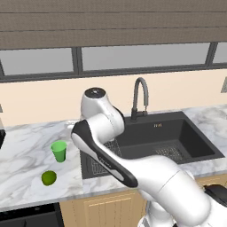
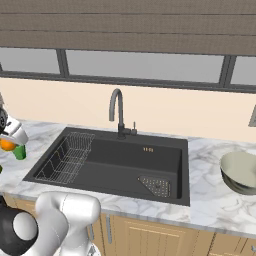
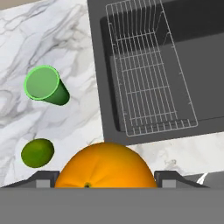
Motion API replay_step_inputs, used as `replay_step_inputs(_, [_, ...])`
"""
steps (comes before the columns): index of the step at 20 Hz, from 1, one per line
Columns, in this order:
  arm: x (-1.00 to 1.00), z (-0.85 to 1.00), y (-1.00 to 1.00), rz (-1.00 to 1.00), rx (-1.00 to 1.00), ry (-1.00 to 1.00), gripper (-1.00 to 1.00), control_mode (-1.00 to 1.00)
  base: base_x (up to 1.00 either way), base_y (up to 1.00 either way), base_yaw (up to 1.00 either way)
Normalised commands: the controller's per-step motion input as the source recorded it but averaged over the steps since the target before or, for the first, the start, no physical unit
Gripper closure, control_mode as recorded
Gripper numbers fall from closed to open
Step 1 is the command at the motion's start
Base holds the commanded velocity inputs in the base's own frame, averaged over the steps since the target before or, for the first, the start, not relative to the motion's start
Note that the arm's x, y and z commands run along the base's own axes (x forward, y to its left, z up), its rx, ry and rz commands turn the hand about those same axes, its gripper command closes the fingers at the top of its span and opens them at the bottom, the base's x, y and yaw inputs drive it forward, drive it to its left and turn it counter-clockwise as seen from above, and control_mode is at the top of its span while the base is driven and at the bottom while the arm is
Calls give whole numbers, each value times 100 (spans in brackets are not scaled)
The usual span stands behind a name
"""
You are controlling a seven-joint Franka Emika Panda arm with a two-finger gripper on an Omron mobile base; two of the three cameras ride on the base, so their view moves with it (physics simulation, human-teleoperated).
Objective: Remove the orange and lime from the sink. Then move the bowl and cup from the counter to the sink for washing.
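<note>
My gripper [image 3: 107, 180] is shut on the orange [image 3: 107, 166], which sits between its two dark fingertips [image 3: 45, 179]. It hangs above the white marble counter [image 3: 26, 39], just off the left edge of the dark sink [image 3: 197, 39]. Below it, the lime [image 3: 37, 152] lies on the counter, and the light-green cup [image 3: 43, 85] stands upright a little beyond the lime. From the right base camera the orange [image 2: 7, 144] and gripper [image 2: 10, 134] show at the far left, by the cup [image 2: 20, 151]. The pale bowl [image 2: 240, 171] rests on the counter right of the sink [image 2: 125, 160].
A wire rack [image 3: 148, 70] fills the left part of the basin, and a drain [image 2: 156, 185] lies at its front right. The curved grey faucet [image 2: 117, 112] rises behind the sink. My white arm [image 1: 115, 159] crosses over the sink's front-left corner.
</note>
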Motion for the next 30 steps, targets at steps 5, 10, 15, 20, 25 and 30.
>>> replay_step_inputs(5, [0, -2, 40, 3, 0, 0, 100, -100, 0, 0, 0])
replay_step_inputs(10, [6, -6, 37, 3, 0, 0, 100, -100, 0, 0, 0])
replay_step_inputs(15, [10, -8, 37, 3, 0, 0, 100, -100, 0, 0, 0])
replay_step_inputs(20, [8, -9, 37, 2, 0, 1, 100, -100, 0, 0, 0])
replay_step_inputs(25, [8, -9, 36, 2, 0, 0, 100, -100, 0, 0, 0])
replay_step_inputs(30, [10, -11, 36, 0, 0, 5, 100, -100, 0, 0, 0])
